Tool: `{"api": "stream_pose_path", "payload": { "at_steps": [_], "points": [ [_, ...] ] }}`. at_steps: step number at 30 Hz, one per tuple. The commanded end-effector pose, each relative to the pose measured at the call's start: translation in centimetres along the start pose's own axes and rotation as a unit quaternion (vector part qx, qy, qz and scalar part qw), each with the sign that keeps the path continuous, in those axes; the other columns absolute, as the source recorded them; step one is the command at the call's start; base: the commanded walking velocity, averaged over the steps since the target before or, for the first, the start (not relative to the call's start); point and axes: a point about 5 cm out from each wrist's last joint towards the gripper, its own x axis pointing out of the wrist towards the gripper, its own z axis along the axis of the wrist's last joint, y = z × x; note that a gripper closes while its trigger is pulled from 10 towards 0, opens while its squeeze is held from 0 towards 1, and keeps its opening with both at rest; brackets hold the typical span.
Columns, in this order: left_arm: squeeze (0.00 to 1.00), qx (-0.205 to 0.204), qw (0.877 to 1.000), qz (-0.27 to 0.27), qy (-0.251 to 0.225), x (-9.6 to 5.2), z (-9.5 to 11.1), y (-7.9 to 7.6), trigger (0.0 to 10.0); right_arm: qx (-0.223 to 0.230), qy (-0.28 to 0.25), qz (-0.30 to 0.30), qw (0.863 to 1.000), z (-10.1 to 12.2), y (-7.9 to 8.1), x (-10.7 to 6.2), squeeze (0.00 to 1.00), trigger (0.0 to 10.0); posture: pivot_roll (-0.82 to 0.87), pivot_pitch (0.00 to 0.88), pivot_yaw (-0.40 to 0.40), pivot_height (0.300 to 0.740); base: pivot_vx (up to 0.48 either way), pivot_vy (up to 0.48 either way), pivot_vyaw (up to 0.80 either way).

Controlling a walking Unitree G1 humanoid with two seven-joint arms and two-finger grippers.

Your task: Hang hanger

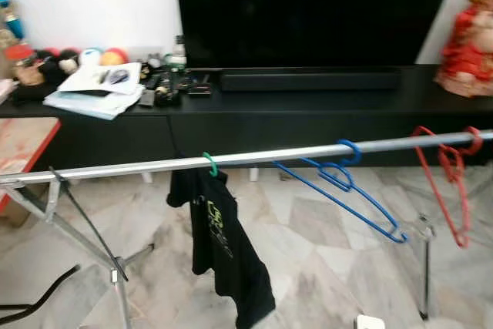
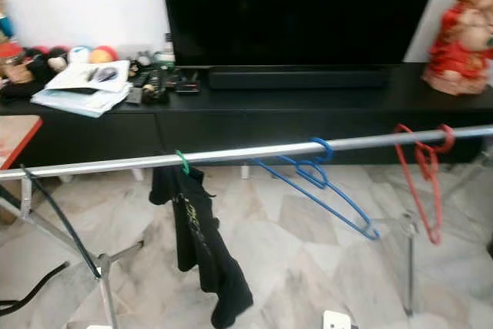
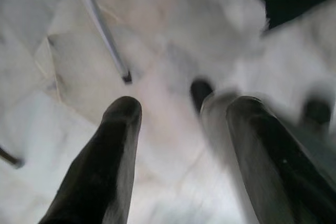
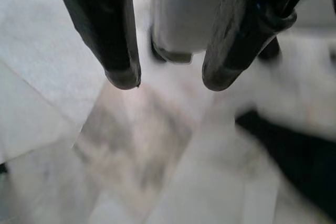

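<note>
A long silver metal clothes rail [image 1: 254, 157] runs across the room in front of a low black TV cabinet [image 1: 308, 113]. 3 hangers hang on it. A green hanger hook [image 1: 209, 163] holds a black T-shirt [image 1: 223, 244] (it droops low toward the marble floor [image 1: 308, 267]). A blue plastic hanger [image 1: 343, 190] hangs tilted further right. A red plastic hanger [image 1: 451, 182] hangs near the rail's right end.

The left gripper [image 3: 178, 129] points down at the floor, fingers apart, holding nothing. The right gripper [image 4: 168, 82] does the same.
</note>
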Motion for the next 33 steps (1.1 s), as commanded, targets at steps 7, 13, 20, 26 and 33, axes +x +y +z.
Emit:
{"api": "stream_pose_path", "payload": {
  "at_steps": [7,13,20,26,33],
  "points": [
    [0.00,-0.003,0.999,0.003,0.036,-0.58,-2.11,0.03,10.0,-0.005,-0.023,0.005,1.000,1.57,0.44,0.37,0.00,10.0,-0.07,0.067,0.023,0.721,-0.266,0.000,0.00],
    [0.00,-0.005,0.999,0.004,0.040,-0.62,-2.26,0.10,10.0,-0.006,-0.020,0.005,1.000,1.43,0.41,0.34,0.00,10.0,-0.06,0.071,0.020,0.721,-0.268,0.000,0.00],
    [0.00,-0.006,0.999,0.005,0.045,-0.67,-2.40,0.28,10.0,-0.006,-0.020,0.006,1.000,1.42,0.44,0.34,0.00,10.0,-0.06,0.077,0.020,0.721,-0.268,0.000,0.00],
    [0.00,-0.006,0.999,0.006,0.053,-0.74,-2.66,0.36,10.0,-0.007,-0.019,0.008,1.000,1.35,0.58,0.34,0.00,10.0,-0.06,0.079,0.021,0.721,-0.269,0.000,0.00],
    [0.00,-0.007,0.998,0.008,0.059,-0.62,-2.49,0.37,10.0,-0.007,-0.016,0.008,1.000,1.23,0.56,0.32,0.00,10.0,-0.06,0.082,0.019,0.721,-0.269,0.000,0.00]
  ]
}}
